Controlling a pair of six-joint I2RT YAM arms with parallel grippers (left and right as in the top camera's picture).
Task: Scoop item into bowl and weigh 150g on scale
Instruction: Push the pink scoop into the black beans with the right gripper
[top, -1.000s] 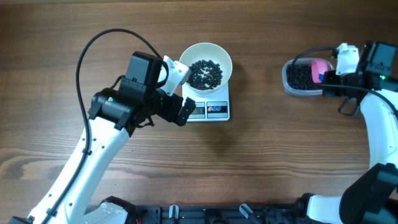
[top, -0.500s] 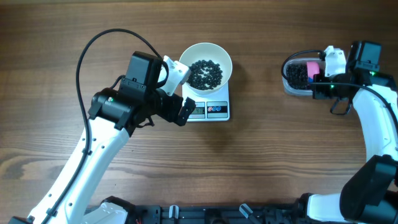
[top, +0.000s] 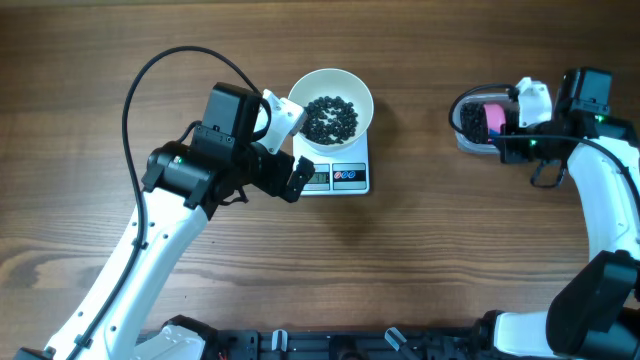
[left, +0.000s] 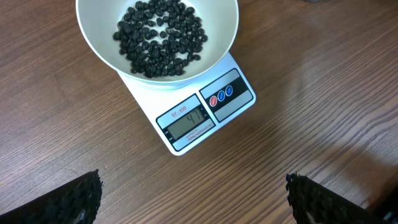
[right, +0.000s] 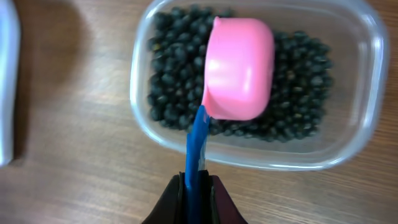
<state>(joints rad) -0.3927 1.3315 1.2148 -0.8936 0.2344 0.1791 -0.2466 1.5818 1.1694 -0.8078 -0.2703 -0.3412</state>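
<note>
The step in hand looks like reloading the scoop. At the upper right of the overhead view, the right gripper (right: 196, 194) is pinched tight on the flat blue handle (right: 198, 140) of a pink scoop (right: 239, 68). The scoop's smooth, rounded plastic cup lies over the black beans (right: 171, 74) in the clear plastic tub (right: 280, 160), a rounded rectangle with thin glossy walls. Whether the cup has picked up any beans cannot be told from here.

At the upper centre of that view, the white bowl (left: 219, 42) sits on the digital kitchen scale (left: 241, 84). It holds a shallow, loose layer of the same small, matte, round beans. The LCD display (left: 188, 119) seems to read forty-something, so the target weight is likely far off.

The left gripper (left: 194, 200) hangs with its jaws spread wide and empty over the wooden table (top: 450, 250), just left of the scale.

The next move probably calls for dragging the cup through the heap, levelling it, and lifting it clear of the tub wall. It would then be carried leftward to the bowl without tilting and tipped gently, since these beans will roll and bounce.
</note>
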